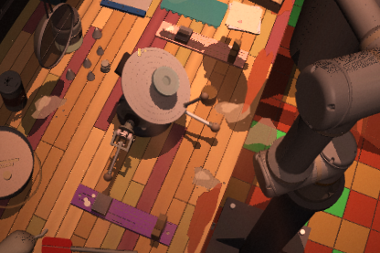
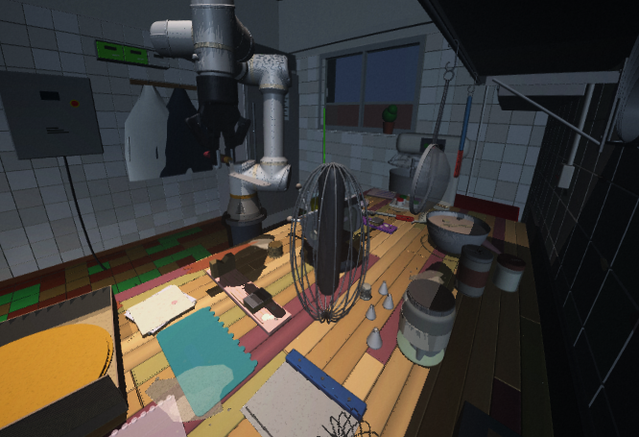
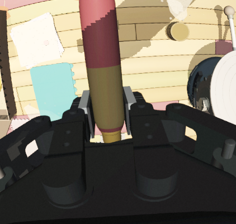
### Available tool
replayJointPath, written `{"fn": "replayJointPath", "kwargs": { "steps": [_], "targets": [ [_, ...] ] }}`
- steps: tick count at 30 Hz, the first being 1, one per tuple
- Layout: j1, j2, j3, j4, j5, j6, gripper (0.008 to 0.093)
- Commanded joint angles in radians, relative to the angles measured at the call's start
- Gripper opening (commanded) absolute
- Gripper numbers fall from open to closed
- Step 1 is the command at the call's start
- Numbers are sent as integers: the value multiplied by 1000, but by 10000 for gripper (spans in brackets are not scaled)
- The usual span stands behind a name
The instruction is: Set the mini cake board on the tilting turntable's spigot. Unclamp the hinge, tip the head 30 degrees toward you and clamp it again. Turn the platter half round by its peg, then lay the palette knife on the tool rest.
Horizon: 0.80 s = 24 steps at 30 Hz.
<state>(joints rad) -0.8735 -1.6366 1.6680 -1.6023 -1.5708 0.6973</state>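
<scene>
The palette knife (image 3: 102,63) shows its red handle standing up between my gripper (image 3: 107,111) fingers, which are closed on it high above the bench; its blade is hidden. The gripper (image 2: 217,135) hangs over the bench's floor-side edge. The tilting turntable (image 1: 153,89) stands mid-bench with its pale platter tipped. The mini cake board (image 1: 165,80) sits at the platter's centre. A small peg (image 1: 139,52) stands at the platter's rim. The clamp lever (image 1: 118,153) sticks out from the dark base. The pink tool rest (image 1: 201,43) lies beyond the turntable with two dark blocks on it.
A large wire whisk (image 2: 330,241) stands between the second side camera and the turntable. A teal scraper (image 1: 196,5), paper sheets (image 1: 244,17), several piping nozzles (image 1: 91,55), a purple strip (image 1: 123,214), a sieve (image 1: 57,34) and tubs lie around. The arm's base (image 1: 301,169) stands beside the bench.
</scene>
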Motion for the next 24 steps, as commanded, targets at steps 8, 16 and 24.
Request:
{"fn": "replayJointPath", "kwargs": {
  "steps": [8, 16, 24],
  "targets": [
    [0, 0, 3, -5, 0, 0, 80],
    [0, 0, 15, -17, 0, 0, 80],
    [0, 2, 37, -40, 0, 0, 80]
  ]
}}
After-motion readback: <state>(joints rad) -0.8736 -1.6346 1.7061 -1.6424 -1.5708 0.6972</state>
